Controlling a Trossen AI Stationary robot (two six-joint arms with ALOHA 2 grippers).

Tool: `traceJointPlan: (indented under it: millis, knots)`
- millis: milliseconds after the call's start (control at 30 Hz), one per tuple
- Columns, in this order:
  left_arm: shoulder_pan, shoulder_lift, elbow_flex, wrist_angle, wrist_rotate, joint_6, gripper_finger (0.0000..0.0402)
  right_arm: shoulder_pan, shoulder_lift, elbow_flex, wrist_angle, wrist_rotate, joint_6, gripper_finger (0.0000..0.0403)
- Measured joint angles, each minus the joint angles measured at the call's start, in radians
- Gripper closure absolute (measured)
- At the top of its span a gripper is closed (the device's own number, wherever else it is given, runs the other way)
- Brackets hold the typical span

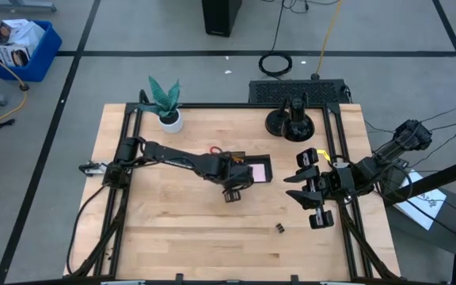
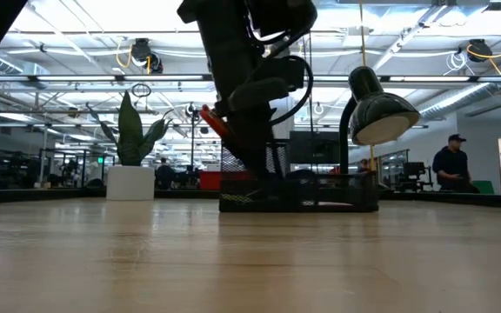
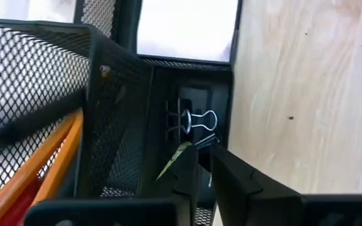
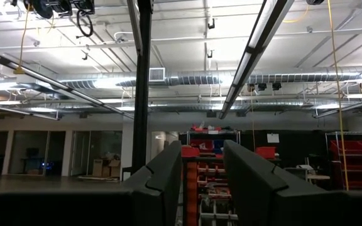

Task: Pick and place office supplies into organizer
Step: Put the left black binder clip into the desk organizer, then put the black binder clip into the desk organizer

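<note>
The left end effector (image 1: 232,190) hangs over the black wire-mesh organizer (image 1: 244,168), which sits near the middle of the pale wooden desk (image 1: 180,229). In the left wrist view its two dark fingers (image 3: 231,182) point down into a narrow compartment of the organizer (image 3: 112,125), with a slim gap between them and nothing gripped. Just beyond their tips a small black binder clip with silver wire handles (image 3: 190,120) lies inside that compartment, apart from the fingers. A yellow-green piece (image 3: 171,160) lies beside the clip; whether it touches a finger is hard to judge from this angle. In the neighbouring mesh compartment orange pencils (image 3: 49,160) lean at a slant. A pink sticky-note pad (image 1: 257,171) fills the organizer's section on the side nearer the right arm.

A second tiny black binder clip (image 1: 279,229) lies loose on the desk, well apart from the organizer.

The right end effector (image 1: 313,195) waits near the right edge of the desk, raised and pointing out into the room, its fingers (image 4: 168,182) parted and holding nothing.

A potted green plant in a white pot (image 1: 165,103) and a black desk lamp on a round base (image 1: 291,121) stand along the far edge.
</note>
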Motion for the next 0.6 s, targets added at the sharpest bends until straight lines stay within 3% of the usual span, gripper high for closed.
traceJointPlan:
  millis: [233, 600]
  knots:
    - [-0.004, 0.0, 0.0, -0.001, 0.0, -0.032, 0.0318, 0.0, 0.0, 0.0, 0.0, 0.0, -0.001, 0.0293]
    - [-0.071, -0.004, 0.004, -0.003, 0.0, -0.094, 0.0316, 0.0, 0.0, 0.0, 0.0, 0.0, -0.007, 0.0293]
